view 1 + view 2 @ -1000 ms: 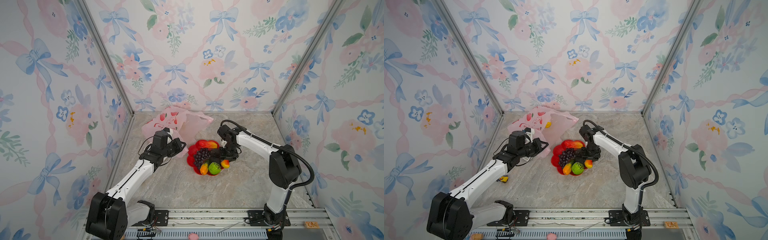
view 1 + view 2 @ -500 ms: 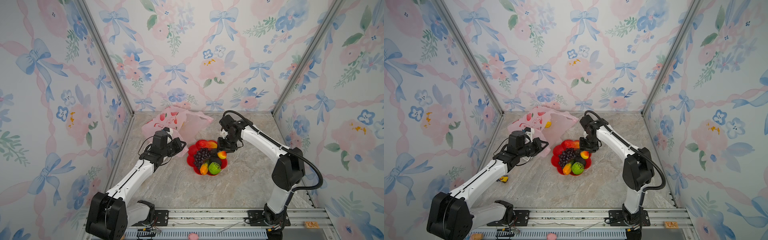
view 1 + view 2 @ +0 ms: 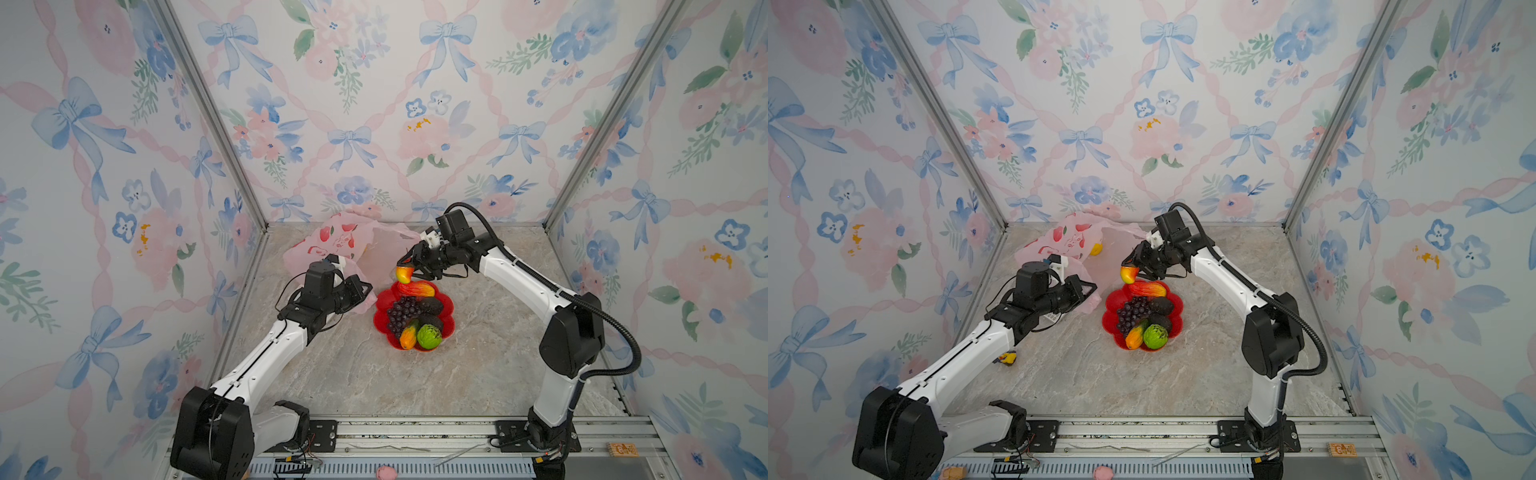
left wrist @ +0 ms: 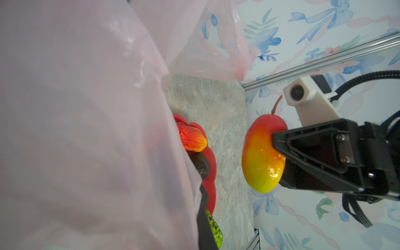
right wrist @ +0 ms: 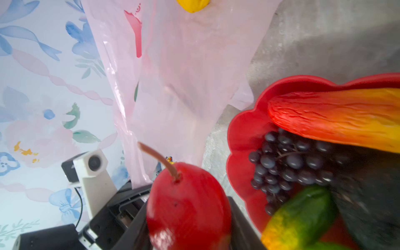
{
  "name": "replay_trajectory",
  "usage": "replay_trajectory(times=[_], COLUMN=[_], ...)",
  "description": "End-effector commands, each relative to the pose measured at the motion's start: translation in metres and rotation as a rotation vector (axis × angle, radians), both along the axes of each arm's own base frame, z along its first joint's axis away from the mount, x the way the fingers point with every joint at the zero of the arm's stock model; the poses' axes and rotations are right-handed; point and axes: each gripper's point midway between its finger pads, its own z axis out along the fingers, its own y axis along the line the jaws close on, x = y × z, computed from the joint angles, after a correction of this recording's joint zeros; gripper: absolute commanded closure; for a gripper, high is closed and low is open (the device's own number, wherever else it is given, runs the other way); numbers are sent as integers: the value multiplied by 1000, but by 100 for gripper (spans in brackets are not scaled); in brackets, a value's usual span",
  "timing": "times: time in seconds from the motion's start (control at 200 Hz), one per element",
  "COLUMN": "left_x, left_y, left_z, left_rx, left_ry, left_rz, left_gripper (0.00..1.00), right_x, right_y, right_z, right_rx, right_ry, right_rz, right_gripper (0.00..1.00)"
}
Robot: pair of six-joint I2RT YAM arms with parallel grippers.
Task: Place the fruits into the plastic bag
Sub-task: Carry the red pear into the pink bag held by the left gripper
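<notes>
In both top views my right gripper is closed partway round a small red-yellow mango. It holds the mango off the table by the far rim of the red plate, close to the plastic bag. My left gripper is pinched tight on the bag's near edge, just beside the plate. The bag lies crumpled at the back left. A yellow fruit shows at its opening; whether it is fully inside I cannot tell. The plate carries a long mango, a grape bunch, two blackish ovals, a green round fruit and an orange-green piece.

In the left wrist view the bag's pink film fills most of the view and lies against one of my left fingers; the pinch itself is hidden. Past it, a black right finger presses the mango.

In the right wrist view the mango sits between my right fingers, its stem pointing toward the bag. The plate is alongside with the grapes.
</notes>
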Motion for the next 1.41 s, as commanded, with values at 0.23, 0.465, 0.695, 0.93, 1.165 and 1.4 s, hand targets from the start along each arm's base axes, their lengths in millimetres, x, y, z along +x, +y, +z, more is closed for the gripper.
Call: replay_trajectory(times=[0.23, 0.465, 0.695, 0.93, 1.165, 1.4], left_x=[-4, -3, -1, -1, -3, -4], left_y=[0, -1, -3, -5, -6, -8], left_z=[7, 8, 10, 13, 11, 11], left_rx=[-7, -6, -13, -20, -24, -35], left_ry=[-25, -31, -37, -44, -38, -37], left_rz=[-4, -9, -20, -29, -35, -42], left_gripper=[100, 100, 100, 100, 100, 100], right_x=[36, 37, 35, 37, 48, 64], right_y=[76, 102, 119, 137, 147, 156], right_z=[-20, -50, -72, -91, -107, -121], right_rx=[91, 68, 52, 65, 77, 113], right_ry=[-7, 24, 52, 75, 91, 110], right_rz=[0, 14, 23, 13, -24, -81], right_gripper=[62, 62, 62, 62, 61, 59])
